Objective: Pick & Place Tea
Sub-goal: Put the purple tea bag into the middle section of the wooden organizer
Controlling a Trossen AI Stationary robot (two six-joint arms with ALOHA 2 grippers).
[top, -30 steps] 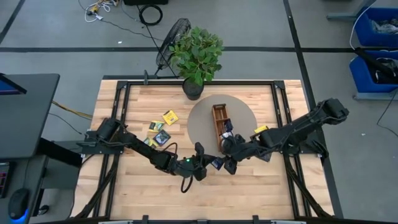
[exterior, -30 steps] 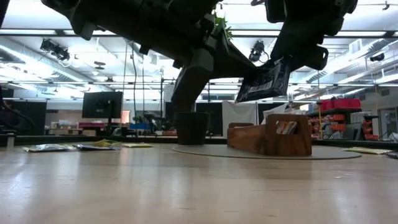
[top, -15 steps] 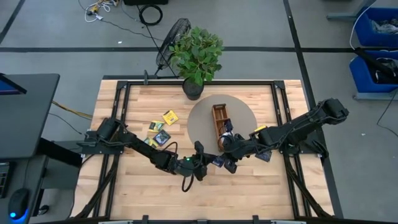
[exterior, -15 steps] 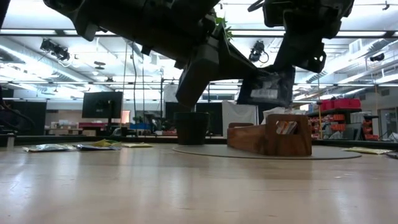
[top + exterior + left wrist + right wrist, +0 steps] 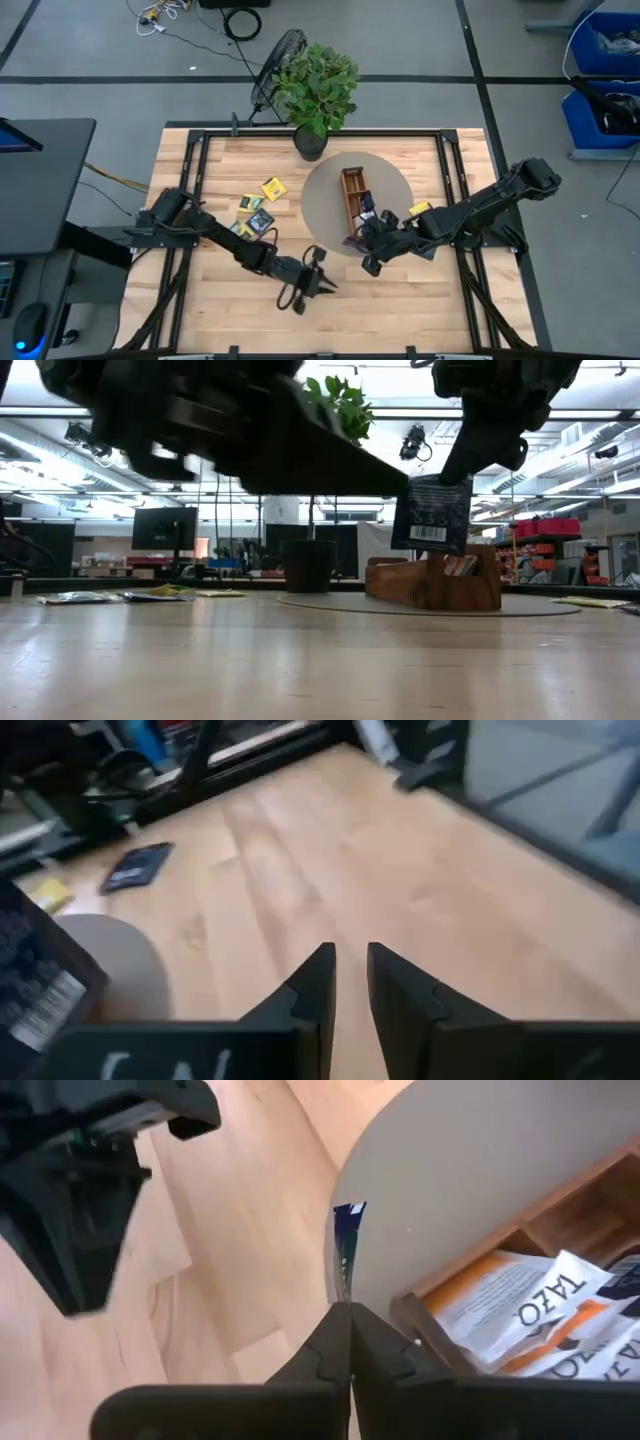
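A dark navy tea sachet (image 5: 432,512) hangs over the near edge of the round grey mat (image 5: 325,195), with my right gripper (image 5: 360,243) shut on it. The wooden tray (image 5: 353,195) stands on the mat just behind and holds orange-and-white sachets (image 5: 530,1305). My left gripper (image 5: 322,283) is nearer the table's front edge, left of the sachet. Its fingers (image 5: 318,982) stand a little apart with nothing between them. More sachets (image 5: 258,210) lie flat on the table's left half. My right gripper pinches the navy sachet's top edge (image 5: 342,1295) between its two fingers. The fingers slant down from the table's right side. The sachet hangs upright below them (image 5: 430,525), barcode face toward the near edge, clear of mat and table.
A potted plant (image 5: 318,85) stands at the table's far edge behind the mat. A yellow sachet (image 5: 419,209) lies right of the tray, under my right arm. Bare wood stretches along the near edge (image 5: 400,310).
The sachet has passed from my left gripper to my right. The right fingers shut on it while the left ones let go. My left gripper then drew back toward the near edge and rolled. The sachet, tilted before, now hangs upright.
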